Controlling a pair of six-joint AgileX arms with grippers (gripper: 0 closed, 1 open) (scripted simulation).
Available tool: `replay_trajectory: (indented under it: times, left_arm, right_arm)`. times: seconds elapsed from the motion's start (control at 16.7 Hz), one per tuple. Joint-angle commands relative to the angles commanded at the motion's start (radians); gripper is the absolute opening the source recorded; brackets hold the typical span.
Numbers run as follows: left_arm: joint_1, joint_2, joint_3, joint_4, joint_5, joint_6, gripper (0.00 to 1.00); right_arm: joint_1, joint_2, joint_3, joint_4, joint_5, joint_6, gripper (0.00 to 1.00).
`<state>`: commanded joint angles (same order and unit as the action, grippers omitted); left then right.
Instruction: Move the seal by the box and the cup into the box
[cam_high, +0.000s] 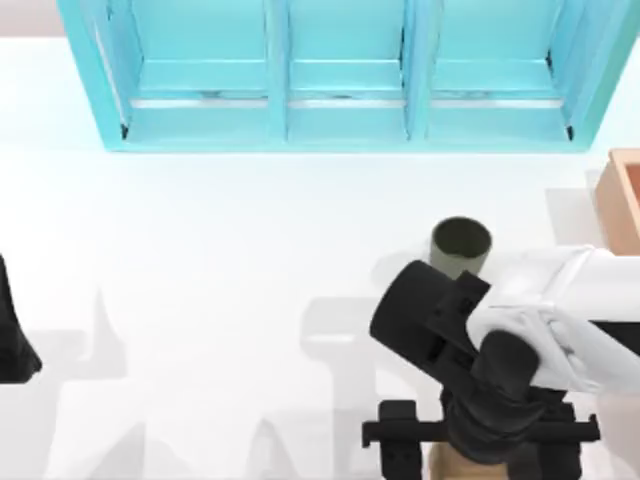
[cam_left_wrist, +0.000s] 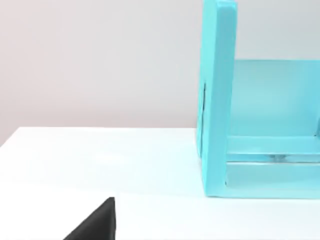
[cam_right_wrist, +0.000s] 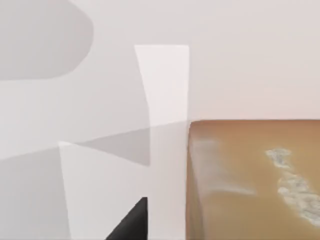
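With the right gripper (cam_high: 480, 440) low over the seal (cam_right_wrist: 255, 180) at the bench's near right, jaws' spread untellable, an off-centre descent could tip it or nudge the cup (cam_high: 461, 247) just beyond.

A white table (cam_high: 220, 260) takes up the scene, evenly lit, with soft grey shadows lying across its near part; a turquoise shelf unit (cam_high: 340, 75) with three open compartments stands along its far edge; behind it rises a plain pale wall (cam_left_wrist: 100, 60).
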<state>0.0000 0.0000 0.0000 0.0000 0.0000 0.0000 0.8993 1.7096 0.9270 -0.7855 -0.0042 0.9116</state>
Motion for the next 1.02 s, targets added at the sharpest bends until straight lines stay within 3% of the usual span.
replay_trajectory:
  times: [0.48,1.02]
  left_arm:
    - [0.0,0.0,0.0,0.0,0.0,0.0,1.0]
    - [0.0,0.0,0.0,0.0,0.0,0.0,1.0]
  right_arm:
    - [0.0,0.0,0.0,0.0,0.0,0.0,0.02]
    - [-0.002,-0.002,0.0,0.0,0.0,0.001,0.0]
